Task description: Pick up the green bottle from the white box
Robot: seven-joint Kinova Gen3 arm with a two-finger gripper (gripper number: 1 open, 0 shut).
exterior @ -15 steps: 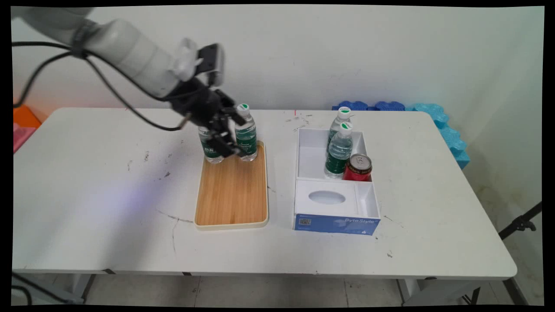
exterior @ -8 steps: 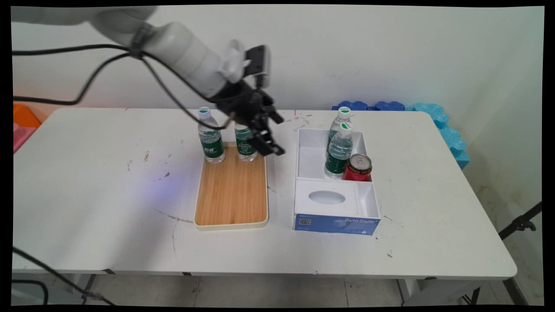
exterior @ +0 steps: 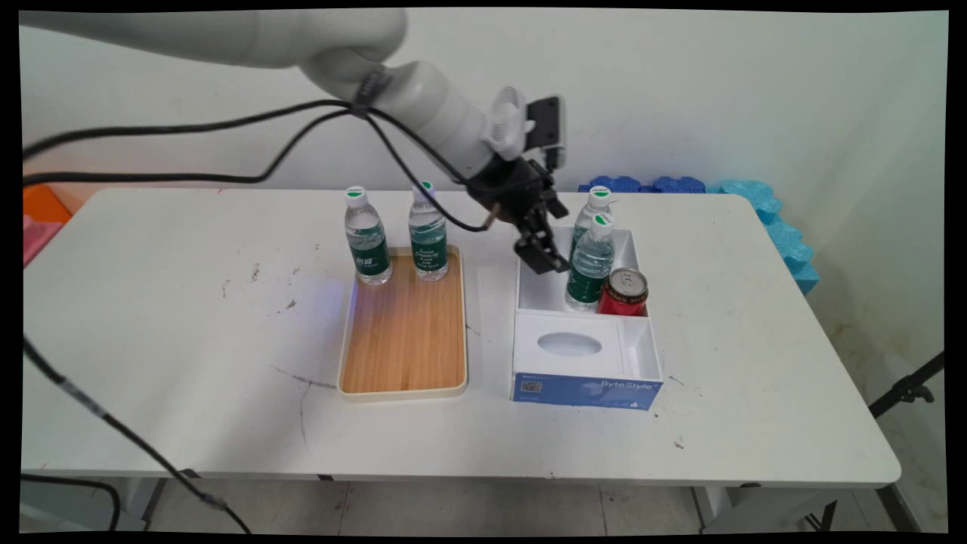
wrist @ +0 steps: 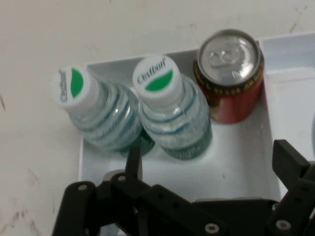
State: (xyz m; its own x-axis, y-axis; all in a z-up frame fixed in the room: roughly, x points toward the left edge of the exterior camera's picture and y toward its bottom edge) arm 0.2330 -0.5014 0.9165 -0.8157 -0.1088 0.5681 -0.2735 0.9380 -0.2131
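Centrally, gripper (exterior: 545, 255) poised over the rear compartment of a white organiser box (exterior: 636, 349), jaws spread wide and holding nothing. Directly ahead, in the hand view, two water bottles (wrist: 174, 118) with green-and-white caps side by side, touching; red drink can (wrist: 230, 73) beside the nearer one, at the compartment's corner. In the main view, same two bottles (exterior: 591, 264) upright at the compartment's right side, can (exterior: 624, 292) just in front of them against the divider. Front part of the box taken up by a tissue pack with an oval opening (exterior: 570, 344), blue front face lettered ByteStyle. Left of the box, apart from it, a wooden tray (exterior: 404, 340) on the white tabletop (exterior: 166, 340); two further water bottles (exterior: 367, 238) upright along the tray's far end, close together. Black cables (exterior: 227, 128) slung from the arm. Blue foam pieces (exterior: 763, 204) at the tabletop's far right corner.
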